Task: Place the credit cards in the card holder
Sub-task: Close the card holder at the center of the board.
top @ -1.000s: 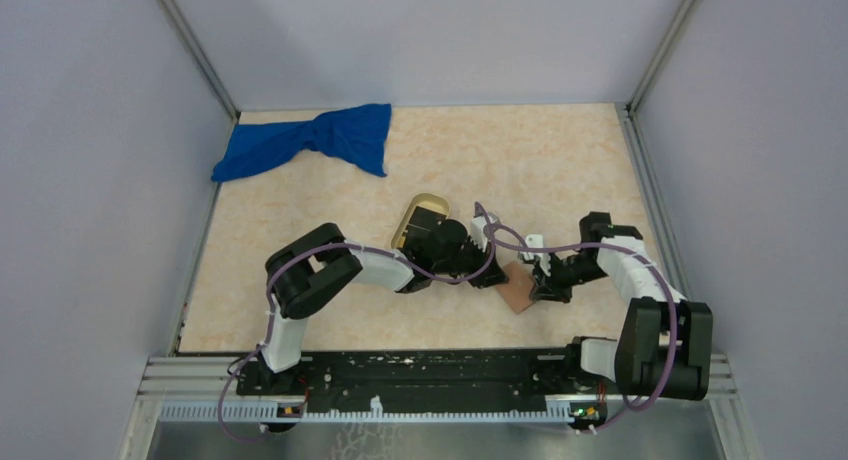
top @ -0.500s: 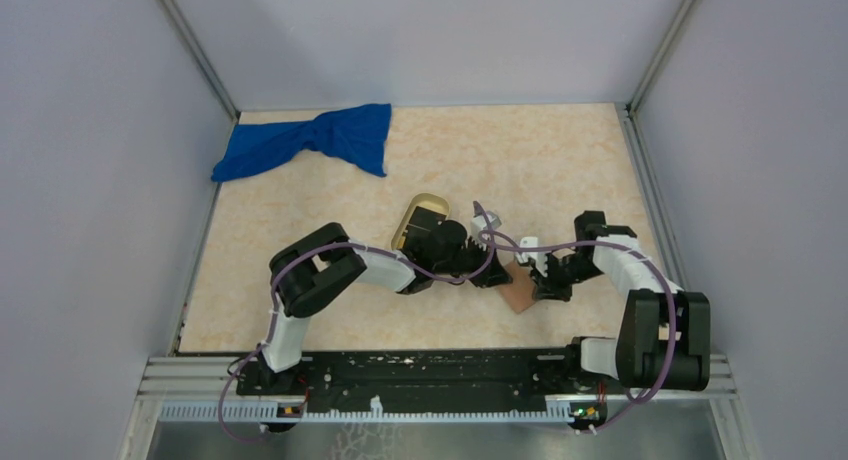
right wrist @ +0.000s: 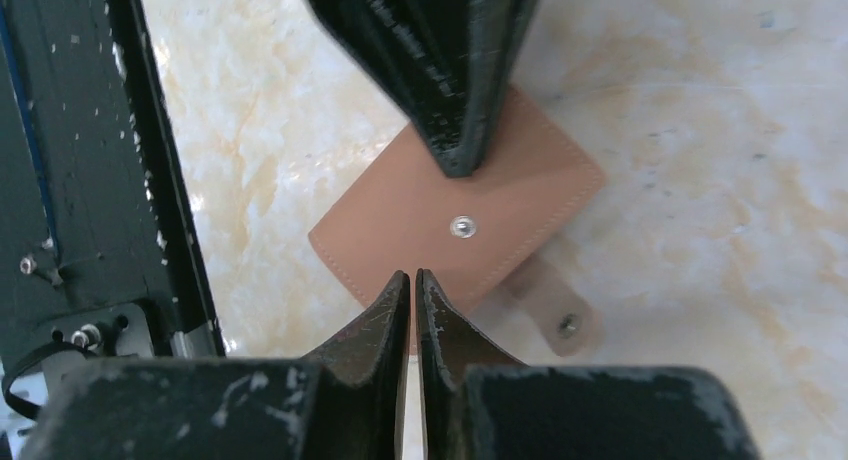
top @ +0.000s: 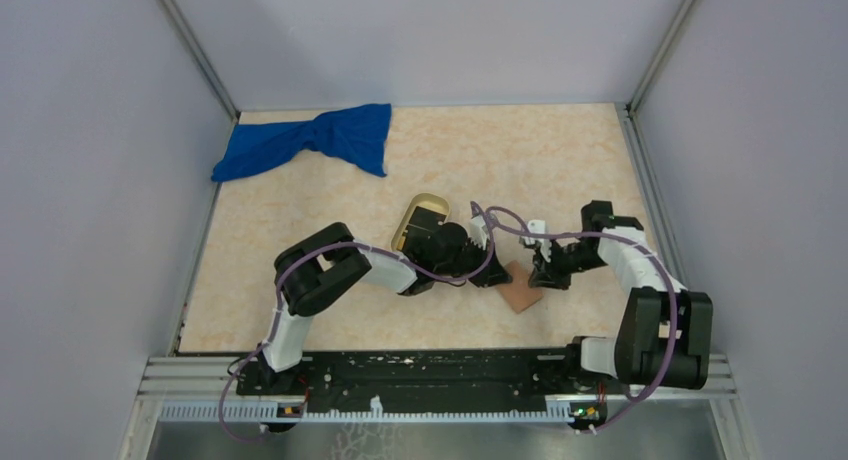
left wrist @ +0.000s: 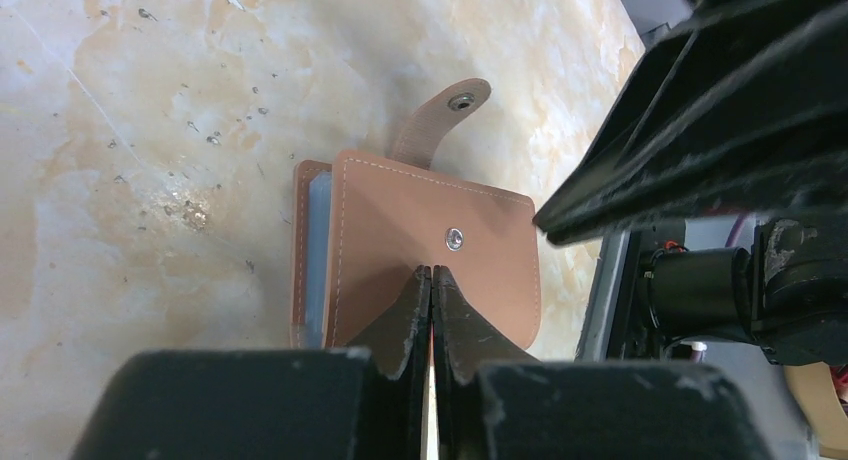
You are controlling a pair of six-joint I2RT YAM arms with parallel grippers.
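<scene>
Holder (top: 520,296) lies folded flat on the counter (top: 560,160), about 5 o'clock from counter centre in the top view. Its strap (left wrist: 440,120) is unsnapped and a sliver of blue-grey lining shows at its 9 o'clock edge in the left wrist view. Left claw (left wrist: 432,280) is pressed together with nothing seen between the tips, which sit over the cover edge just short of the stud (left wrist: 454,239); contact unclear. Right claw (right wrist: 413,285) is just parted at the opposite edge, so left comes in from 9 o'clock and right from 2 o'clock. Tray (top: 428,202) sits at the holder's 10 o'clock.
</scene>
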